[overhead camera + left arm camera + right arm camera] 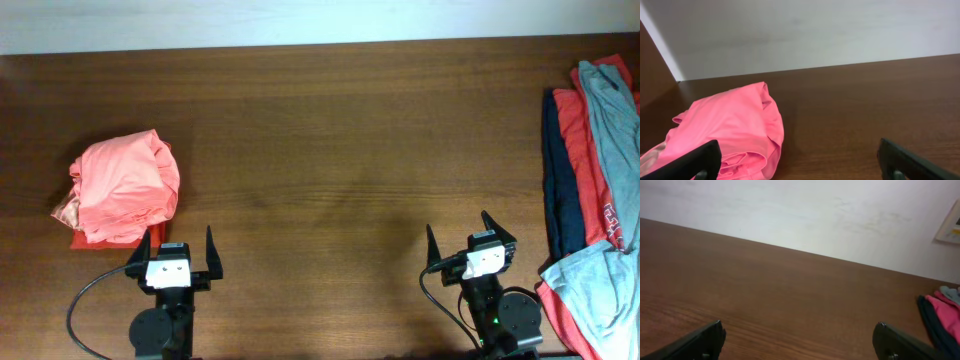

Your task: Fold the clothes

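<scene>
Even, soft light; sharp, glare-free views.

Wooden table (pixel 790 295), white wall (pixel 790 215) behind, right claw (pixel 797 334) spread wide, clothes (pixel 946 314) at right edge.

We find bare desk (pixel 330 150) through the middle; the bundled pink shirt (pixel 125 190) blocks the left, piled shirts (pixel 590 150) the right.

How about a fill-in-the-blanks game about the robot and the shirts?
The left gripper and the right gripper both have their jaws ____. The crumpled pink shirt lies nearest the ____ gripper. In the pile on the far right, the grey-blue shirt lies on ____ of the others.
Missing words: open, left, top.
</scene>
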`<state>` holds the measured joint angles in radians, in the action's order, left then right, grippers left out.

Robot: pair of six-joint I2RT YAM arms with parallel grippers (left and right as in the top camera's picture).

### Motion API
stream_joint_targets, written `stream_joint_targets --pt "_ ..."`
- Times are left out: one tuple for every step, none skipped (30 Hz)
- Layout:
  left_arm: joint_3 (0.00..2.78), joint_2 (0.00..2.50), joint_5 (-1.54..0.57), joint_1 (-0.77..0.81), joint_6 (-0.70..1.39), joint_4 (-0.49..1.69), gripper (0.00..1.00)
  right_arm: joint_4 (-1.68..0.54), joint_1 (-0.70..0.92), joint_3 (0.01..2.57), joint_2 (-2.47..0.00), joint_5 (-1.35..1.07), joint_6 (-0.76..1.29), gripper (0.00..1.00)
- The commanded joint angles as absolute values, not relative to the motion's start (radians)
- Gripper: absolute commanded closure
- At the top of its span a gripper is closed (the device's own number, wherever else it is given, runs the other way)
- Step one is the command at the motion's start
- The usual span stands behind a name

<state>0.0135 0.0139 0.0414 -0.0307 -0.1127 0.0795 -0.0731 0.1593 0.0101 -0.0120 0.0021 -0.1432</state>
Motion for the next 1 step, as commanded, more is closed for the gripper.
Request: stream_joint_targets --pt "0.008 0.005 0.038 -0.036 -0.122 0.076 0.01 -0.079 0.156 0.006 -0.006 -0.004 -0.150 0.02"
